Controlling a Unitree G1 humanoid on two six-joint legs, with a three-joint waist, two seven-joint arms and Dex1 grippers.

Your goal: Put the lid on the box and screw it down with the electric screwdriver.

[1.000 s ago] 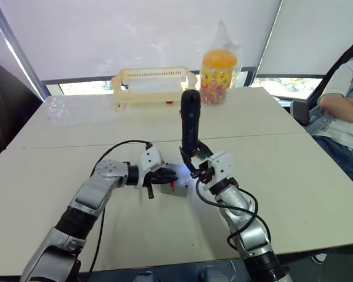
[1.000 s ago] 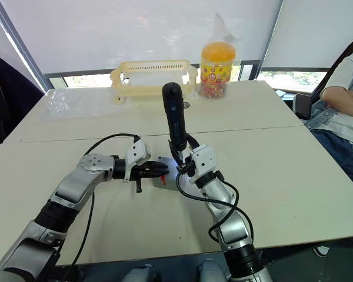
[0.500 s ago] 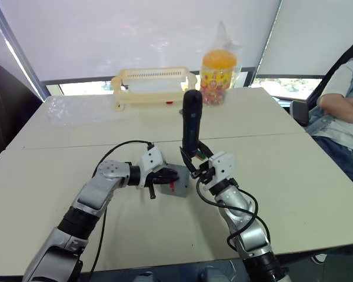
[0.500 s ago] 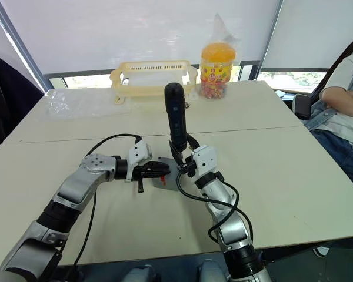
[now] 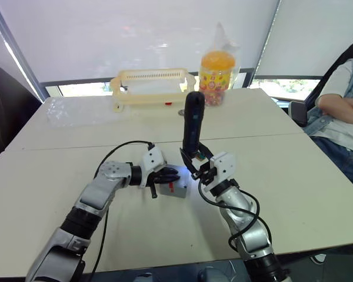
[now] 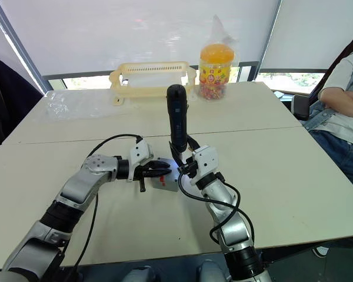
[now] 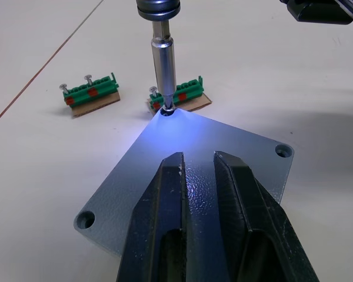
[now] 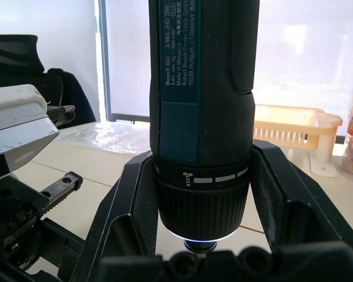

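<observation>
On table [image 5: 317,194], around the middle: lid [image 7: 235,154] seated atop box [image 5: 177,191], left gripper [image 7: 203,176] fingers pressed flat on it, nearly together, grasping nothing. Beyond lid: electric screwdriver [image 5: 192,124] upright, clenched in right gripper [image 5: 196,166], bit in far corner hole. Behind: two green screw strips [image 7: 91,94].

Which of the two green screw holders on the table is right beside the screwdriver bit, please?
The green holder just behind the bit, at the lid's lit corner; the other holder lies apart from the lid.
</observation>
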